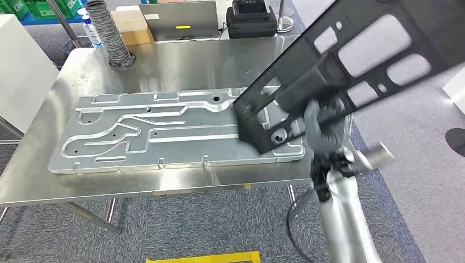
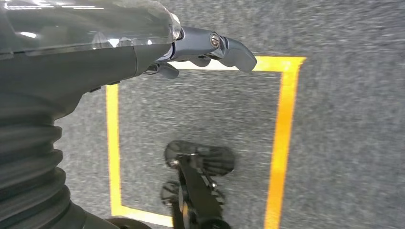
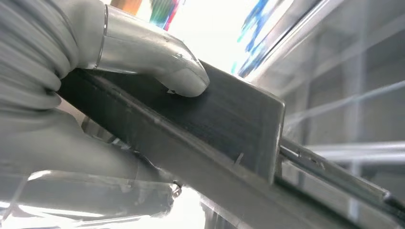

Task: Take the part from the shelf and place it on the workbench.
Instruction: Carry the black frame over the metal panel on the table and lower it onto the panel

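- Grey carpet floor with yellow tape marking; a stainless steel bench (image 1: 181,66) stands ahead, its far edge lined with a coiled grey ribbed hose (image 1: 109,33), a cardboard box (image 1: 131,24), a laptop (image 1: 178,19) and a black case (image 1: 251,19).
- Machined aluminium plate (image 1: 164,131): lies flat along the bench, channels facing up.
- Part (image 1: 351,60): long black perforated bracket, carried tilted in the air, lower end over the right end of the aluminium plate, upper end rising toward the right. Whether the lower corner touches the plate cannot be told.
- Right hand (image 1: 323,123): grips the part partway along its length; in the right wrist view the thumb (image 3: 162,67) presses on the flat face while the fingers (image 3: 86,157) wrap beneath, pinching the part.
- Left hand (image 2: 191,47): hangs over the floor, holds nothing, fingers loosely curved and apart.
- Step in hand, judged: still carrying the part, placement yet to begin.
- Next move, judged: lower and level the part onto the bench surface, settle it flat, then spread the fingers; the long overhang may swing, so slow descent seems advisable.
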